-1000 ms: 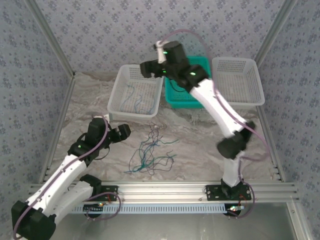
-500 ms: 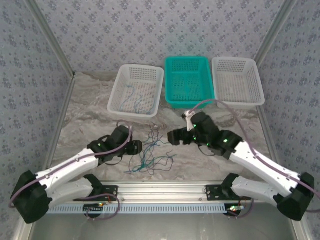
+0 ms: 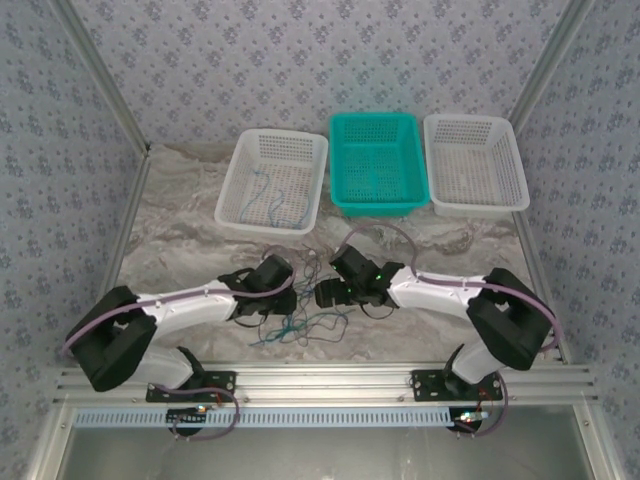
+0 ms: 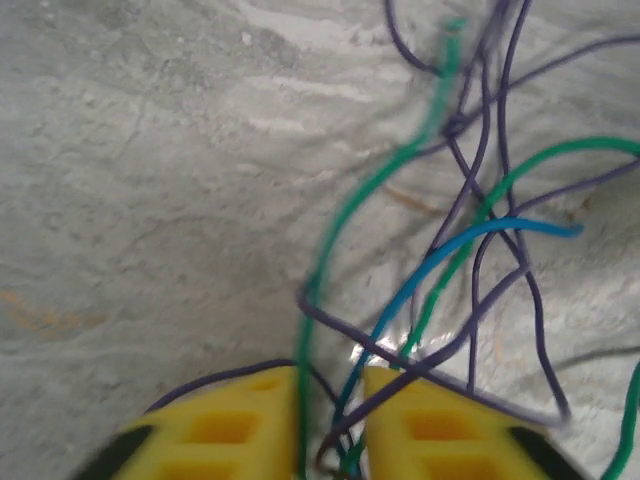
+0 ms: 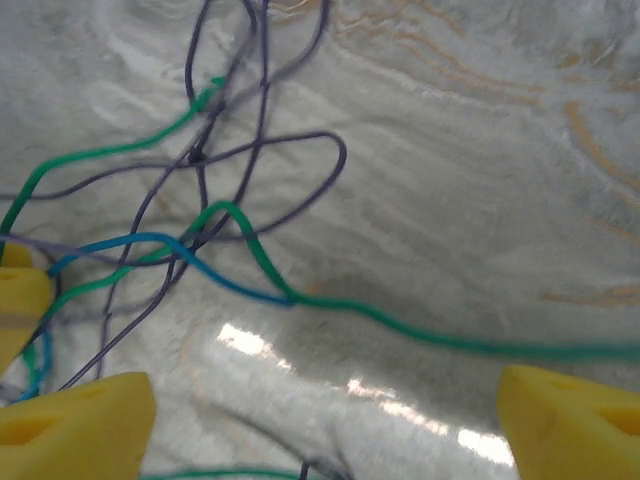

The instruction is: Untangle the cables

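Note:
The cables (image 3: pixel 300 318) lie as a loose tangle of blue, teal-green and dark wires on the table near the front edge. My left gripper (image 3: pixel 277 293) sits at the tangle's left side. In the left wrist view its yellow fingers (image 4: pixel 230 420) stand a narrow gap apart, with green, blue (image 4: pixel 450 250) and dark wires running between them; my left gripper (image 4: pixel 332 410) is not closed tight. My right gripper (image 3: pixel 322 293) is at the tangle's upper right. My right gripper (image 5: pixel 325 410) is wide open over bare table, with a green wire (image 5: pixel 400 325) crossing ahead of it.
Three baskets line the back: a white basket (image 3: pixel 232 195) holding a few thin wires, a teal basket (image 3: pixel 375 208), and another white basket (image 3: pixel 480 207). A yellow finger (image 5: pixel 15 300) of the other gripper pokes in at the right wrist view's left edge.
Both arms came down and inward onto the tangle. The right arm swung from the back baskets to the front; the left gripper moved right into the wires.

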